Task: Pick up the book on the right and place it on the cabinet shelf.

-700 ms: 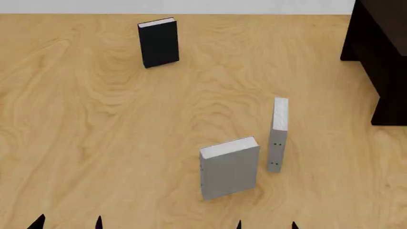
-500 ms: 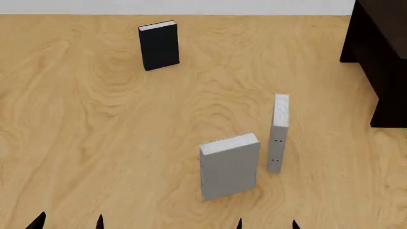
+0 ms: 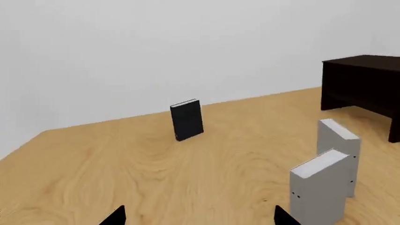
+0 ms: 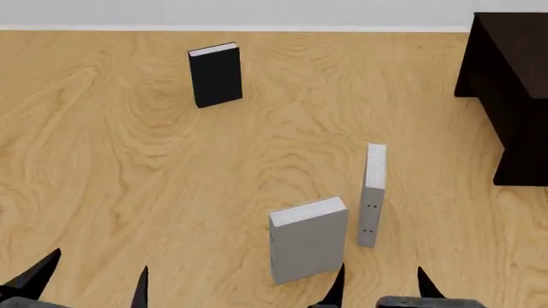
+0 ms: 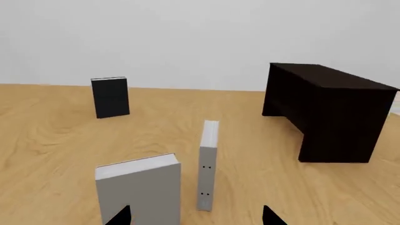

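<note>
Grippers, left and right, spread wide, reaching farther into view than before, nearing the book standing right of its grey twin.

A black book stands upright far back on the wooden floor, a second grey book nearer.

The head view looks steeply down from above the wooden floor, with the dark cabinet at its far right edge and both grippers' fingertips just poking in at the near edge. Both wrist views sit low, close to the floor, looking out level toward the white wall — the right one nearer the cabinet, the left one further off. All three share the black book, two grey books and the cabinet.
</note>
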Tool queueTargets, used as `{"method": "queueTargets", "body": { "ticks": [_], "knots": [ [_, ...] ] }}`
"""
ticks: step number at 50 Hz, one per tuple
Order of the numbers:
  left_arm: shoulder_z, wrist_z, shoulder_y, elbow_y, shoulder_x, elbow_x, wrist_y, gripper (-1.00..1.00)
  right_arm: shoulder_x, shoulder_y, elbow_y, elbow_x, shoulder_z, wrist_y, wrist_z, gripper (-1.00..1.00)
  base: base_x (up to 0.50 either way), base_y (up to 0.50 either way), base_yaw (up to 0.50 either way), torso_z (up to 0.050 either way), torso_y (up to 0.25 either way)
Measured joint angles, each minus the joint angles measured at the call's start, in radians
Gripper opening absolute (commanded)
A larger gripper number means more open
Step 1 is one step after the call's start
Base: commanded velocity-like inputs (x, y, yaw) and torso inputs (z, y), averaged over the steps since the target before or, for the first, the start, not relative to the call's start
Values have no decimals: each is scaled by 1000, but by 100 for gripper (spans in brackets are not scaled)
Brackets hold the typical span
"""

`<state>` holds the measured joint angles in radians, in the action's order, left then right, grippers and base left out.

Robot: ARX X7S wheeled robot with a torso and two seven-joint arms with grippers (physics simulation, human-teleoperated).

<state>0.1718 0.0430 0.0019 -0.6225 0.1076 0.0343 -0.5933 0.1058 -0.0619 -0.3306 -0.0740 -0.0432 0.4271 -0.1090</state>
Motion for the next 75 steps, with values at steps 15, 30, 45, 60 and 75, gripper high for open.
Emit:
{"method": "queueTargets", "body": {
  "ticks": [15,30,45,60,75],
  "knots": [
    [142,-198,-322,-329,-71,242,-635,100,39,-149,-288,-31,1,406,-26,100,0,0,0,50,14],
    [177,571,-844,-245,297,-684,-510,100,47,-349,-433,-80,19,731,-29,100,0,0,0,50,14],
    [228,1138,-1092,-169,469,-1570,-370,100,50,-457,-458,-87,23,848,-54,100,0,0,0,46,11],
    [280,988,-780,-93,529,-1283,-177,100,79,-301,-468,-66,6,690,-65,100,0,0,0,0,0],
    [18,899,-379,-140,661,-1130,184,100,90,-223,-466,-49,-14,600,-87,100,0,0,0,0,0]
  ]
}}
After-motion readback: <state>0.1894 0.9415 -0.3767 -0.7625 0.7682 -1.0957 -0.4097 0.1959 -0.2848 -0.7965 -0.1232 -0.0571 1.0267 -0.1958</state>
